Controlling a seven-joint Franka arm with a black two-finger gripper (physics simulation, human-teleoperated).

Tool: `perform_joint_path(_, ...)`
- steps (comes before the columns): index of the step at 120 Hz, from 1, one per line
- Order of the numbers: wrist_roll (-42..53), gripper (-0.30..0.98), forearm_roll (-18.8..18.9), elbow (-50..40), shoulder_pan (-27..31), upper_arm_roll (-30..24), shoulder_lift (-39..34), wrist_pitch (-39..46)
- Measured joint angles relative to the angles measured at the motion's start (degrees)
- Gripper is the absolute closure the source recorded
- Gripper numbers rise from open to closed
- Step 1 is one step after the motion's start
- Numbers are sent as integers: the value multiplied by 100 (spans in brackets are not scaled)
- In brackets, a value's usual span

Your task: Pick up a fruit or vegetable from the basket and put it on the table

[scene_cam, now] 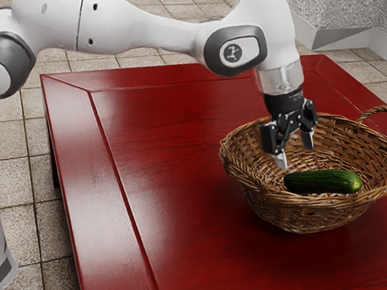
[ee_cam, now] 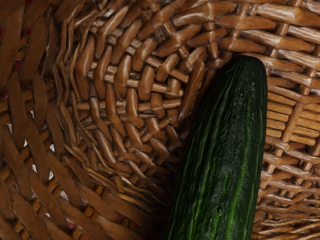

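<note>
Exterior view has my end effector (scene_cam: pixel 296 155) pointing straight down over the basket (scene_cam: pixel 282 212), fingers spread wide with a gap between the tips. They're hanging above the end of the cucumber (scene_cam: pixel 323 182) that's toward the exterior view's left, and they look apart from it, though I can't tell by how much.

Edges-wise, the basket's rim goes all the way round the end effector and the cucumber, so the walls are what box things in. The handle (scene_cam: pixel 383 109) loops up at the exterior view's right, well apart from the fingers. A broad stretch of red table (scene_cam: pixel 188 210) runs from the basket to the table's edge at the exterior view's left, with the tiled floor (scene_cam: pixel 19 234) past that. So yeah, decent room on that side.

As for the cucumber, it's lying on its side down in the basket. In the exterior view its long axis runs mostly left to right, dipping a bit toward the camera at the right-hand end, kinda along the near wall. Wrist view looks down on it: one rounded end shows plainly, ridges run lengthwise, and there's woven wicker along both long sides. Can't tell if that end touches the wall.
</note>
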Motion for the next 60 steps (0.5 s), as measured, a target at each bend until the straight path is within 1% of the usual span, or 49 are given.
perform_joint_path(27, 231, 0, -6, 707, 109, -14, 587, 2)
perform_joint_path(51, 400, 0, -126, 785, 102, -38, 760, 3)
perform_joint_path(60, 471, 0, -255, 787, 109, -39, 828, 3)
